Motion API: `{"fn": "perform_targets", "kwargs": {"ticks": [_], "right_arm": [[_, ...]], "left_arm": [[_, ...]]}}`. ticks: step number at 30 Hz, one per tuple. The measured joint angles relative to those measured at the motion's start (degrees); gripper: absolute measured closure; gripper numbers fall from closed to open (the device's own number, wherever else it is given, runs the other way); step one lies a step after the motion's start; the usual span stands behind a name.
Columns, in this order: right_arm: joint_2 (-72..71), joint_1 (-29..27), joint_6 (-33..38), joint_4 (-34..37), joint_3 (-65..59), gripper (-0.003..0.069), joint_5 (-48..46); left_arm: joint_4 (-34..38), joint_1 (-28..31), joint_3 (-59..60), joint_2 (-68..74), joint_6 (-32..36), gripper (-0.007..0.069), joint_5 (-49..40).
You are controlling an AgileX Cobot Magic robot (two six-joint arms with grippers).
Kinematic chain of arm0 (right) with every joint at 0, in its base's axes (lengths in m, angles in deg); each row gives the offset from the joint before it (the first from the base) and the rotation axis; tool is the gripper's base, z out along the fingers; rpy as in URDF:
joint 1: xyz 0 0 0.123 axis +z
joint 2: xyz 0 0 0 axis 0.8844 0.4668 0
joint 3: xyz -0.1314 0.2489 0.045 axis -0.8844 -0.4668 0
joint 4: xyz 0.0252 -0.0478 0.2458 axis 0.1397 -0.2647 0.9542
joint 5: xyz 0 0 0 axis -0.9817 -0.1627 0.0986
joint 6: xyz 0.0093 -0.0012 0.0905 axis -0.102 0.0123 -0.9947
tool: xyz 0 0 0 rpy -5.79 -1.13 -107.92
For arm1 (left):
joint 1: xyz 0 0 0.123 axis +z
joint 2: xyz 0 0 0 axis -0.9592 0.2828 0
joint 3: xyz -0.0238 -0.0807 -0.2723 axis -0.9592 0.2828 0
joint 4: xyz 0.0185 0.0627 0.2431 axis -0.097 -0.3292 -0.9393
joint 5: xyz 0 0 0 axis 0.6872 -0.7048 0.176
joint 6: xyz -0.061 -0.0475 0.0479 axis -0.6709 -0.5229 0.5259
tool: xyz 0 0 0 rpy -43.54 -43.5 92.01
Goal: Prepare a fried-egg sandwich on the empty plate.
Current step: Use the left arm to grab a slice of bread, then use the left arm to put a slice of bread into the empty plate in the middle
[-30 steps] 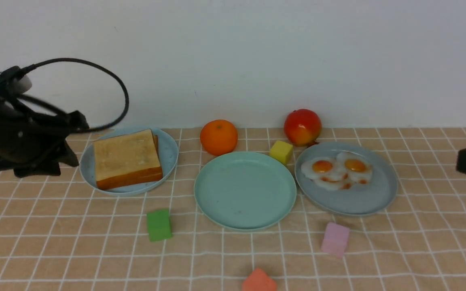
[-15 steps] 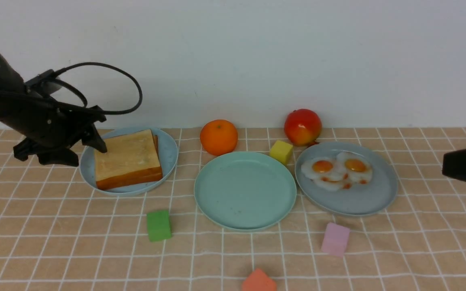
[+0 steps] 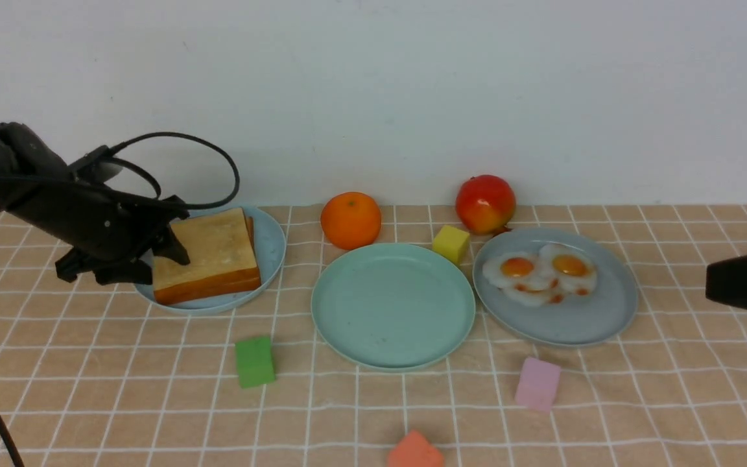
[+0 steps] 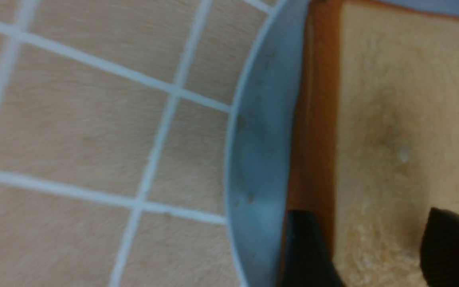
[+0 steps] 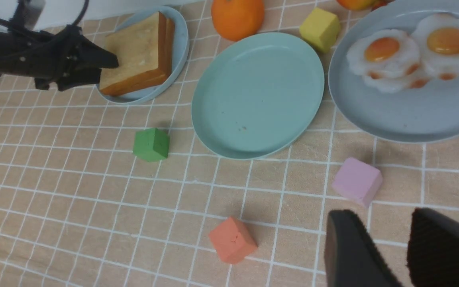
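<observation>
Front view: the left gripper [image 3: 163,266] has its jaws wide apart astride the left edge of the thick square toast with pale golden top and orange-brown crust [image 3: 218,253]; the toast lies on the shallow pale sky-blue plastic plate [image 3: 273,250], and a second slice [image 3: 249,228] peeks out behind it. The round teal-green plastic plate [image 3: 393,305] sits bare and well apart to the right, beside the grey-blue plate [image 3: 581,321] that bears glossy white fried eggs with orange yolks [image 3: 539,272]. The risk, as I judge it: a bite this near the edge could let the slice pivot and droop, or drag its neighbour along; the light plate might also skid on the peach checked cloth [image 3: 88,389]. The right gripper [image 3: 746,282] hangs at the far right.

Left wrist view: one black fingertip [image 4: 309,255] sits beside the smooth crust, above the plate's wall; the other is over the matt, porous crumb; whether either pad presses I cannot tell. The outer finger could catch the rim and tip the plate.

Right wrist view: the right gripper's jaws are partly apart and hold nothing; it hovers above the cloth near the pale pink cube [image 5: 357,181]. That cube, the coral cube [image 5: 232,240] and the green cube [image 5: 151,144] look soft-edged and foam-like; a low sweep toward the eggs could knock the pink one. The eggs look thin, slick and overlapping, so several might lift together.
</observation>
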Motion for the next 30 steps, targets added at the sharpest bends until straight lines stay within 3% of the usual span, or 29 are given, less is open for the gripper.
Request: {"fn": "perform_targets", "kwargs": {"ticks": [6, 8, 11, 19, 27, 30], "right_arm": [[0.0, 0.0, 0.0, 0.0, 0.0, 0.0418, -0.05], [0.0, 0.0, 0.0, 0.0, 0.0, 0.0418, -0.46], [0.0, 0.0, 0.0, 0.0, 0.0, 0.0418, -1.16], [0.0, 0.0, 0.0, 0.0, 0.0, 0.0418, -1.94], [0.0, 0.0, 0.0, 0.0, 0.0, 0.0418, -2.32], [0.0, 0.0, 0.0, 0.0, 0.0, 0.0418, -2.65]], "left_arm": [[0.89, 0.0, -0.32, 0.54, 3.72, 0.0423, -0.21], [-0.69, 0.0, -0.39, 0.33, 3.91, 0.0534, -0.46], [-3.57, 0.0, -0.39, -1.01, 3.55, 0.061, -1.46], [-7.01, 0.0, -0.33, -10.45, 0.89, 0.061, -2.11], [4.27, -1.52, -0.33, -16.66, 2.64, 0.061, -10.21], [5.95, -7.35, 0.18, -16.76, 5.57, 0.061, -11.42]]}}
